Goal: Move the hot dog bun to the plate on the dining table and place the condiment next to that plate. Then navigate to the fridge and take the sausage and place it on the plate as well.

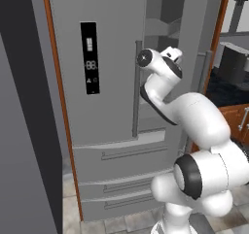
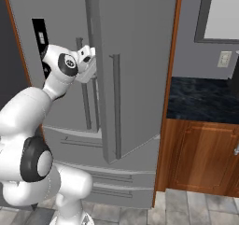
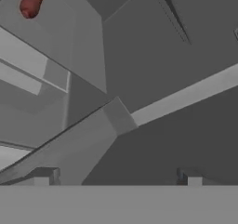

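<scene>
With jaws spread wide inside the fridge, the sausage sits far off at eleven o'clock, so a straight reach risks missing it.

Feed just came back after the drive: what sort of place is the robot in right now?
A home kitchen, it seems, right at the tall grey fridge, whose right door stands ajar. A black marbled counter on wooden cabinets sits beside it, and a sausage lies on a shelf in the hand view.
</scene>
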